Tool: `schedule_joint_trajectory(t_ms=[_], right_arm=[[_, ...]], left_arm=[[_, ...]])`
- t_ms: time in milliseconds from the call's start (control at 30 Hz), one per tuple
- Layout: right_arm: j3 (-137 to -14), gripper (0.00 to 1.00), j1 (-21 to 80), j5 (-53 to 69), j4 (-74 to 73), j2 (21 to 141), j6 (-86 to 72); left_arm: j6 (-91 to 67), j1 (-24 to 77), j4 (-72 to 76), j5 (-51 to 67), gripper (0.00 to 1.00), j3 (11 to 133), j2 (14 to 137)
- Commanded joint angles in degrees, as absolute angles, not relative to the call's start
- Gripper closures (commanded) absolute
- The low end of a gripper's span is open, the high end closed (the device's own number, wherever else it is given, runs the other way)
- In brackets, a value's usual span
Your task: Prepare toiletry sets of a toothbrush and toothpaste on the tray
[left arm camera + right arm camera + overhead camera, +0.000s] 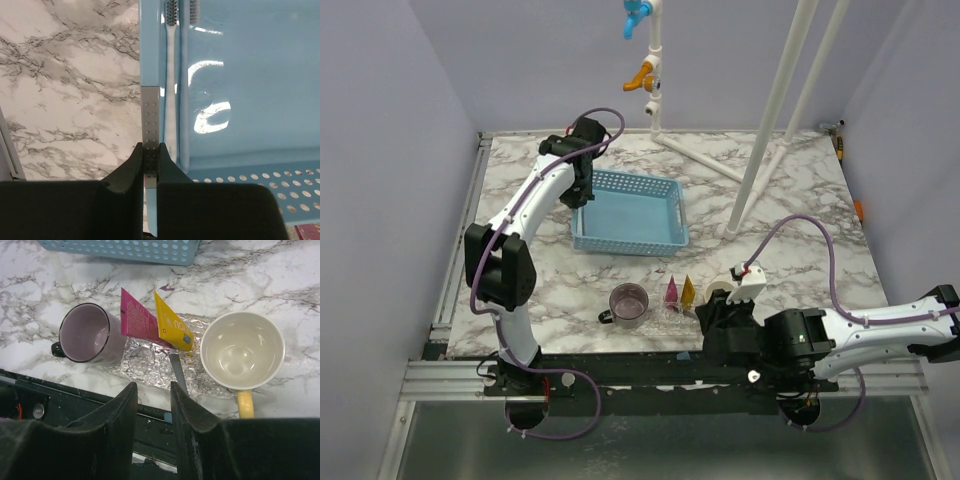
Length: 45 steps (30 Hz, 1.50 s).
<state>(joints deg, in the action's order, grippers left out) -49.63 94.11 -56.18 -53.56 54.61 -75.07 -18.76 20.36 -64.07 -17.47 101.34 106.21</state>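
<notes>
Left gripper (151, 152), jaws pressed together on a thin grey dotted strip (150, 115) I cannot identify, sits at the left wall of the light-blue perforated plastic basket (240, 170). A slim white toothbrush (170, 100) lies just right of it inside, long axis straight ahead along the wall, dark bristles farthest. The clear bubbled plastic tray (145, 365) lies well away, just ahead of the right gripper (153, 390), whose jaws stand apart, empty.
</notes>
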Motion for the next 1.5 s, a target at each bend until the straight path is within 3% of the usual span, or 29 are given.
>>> schedule_joint_trajectory(t_ms=[0,267,1467], right_arm=[[-49.1,0.64,94.0,-56.4,-52.6,54.9,-75.0],[-49.0,0.64,94.0,-56.2,-52.0,55.3,-74.9],[-53.3,0.62,94.0,-56.7,-52.8,57.9,-71.7]], left_arm=[[-18.1,20.3,-67.0,-20.4,1.0,107.5,104.7],[-17.4,20.3,-70.0,-22.0,1.0,112.0,104.1],[-24.3,20.3,-52.4,-6.5,1.0,88.2,108.6]])
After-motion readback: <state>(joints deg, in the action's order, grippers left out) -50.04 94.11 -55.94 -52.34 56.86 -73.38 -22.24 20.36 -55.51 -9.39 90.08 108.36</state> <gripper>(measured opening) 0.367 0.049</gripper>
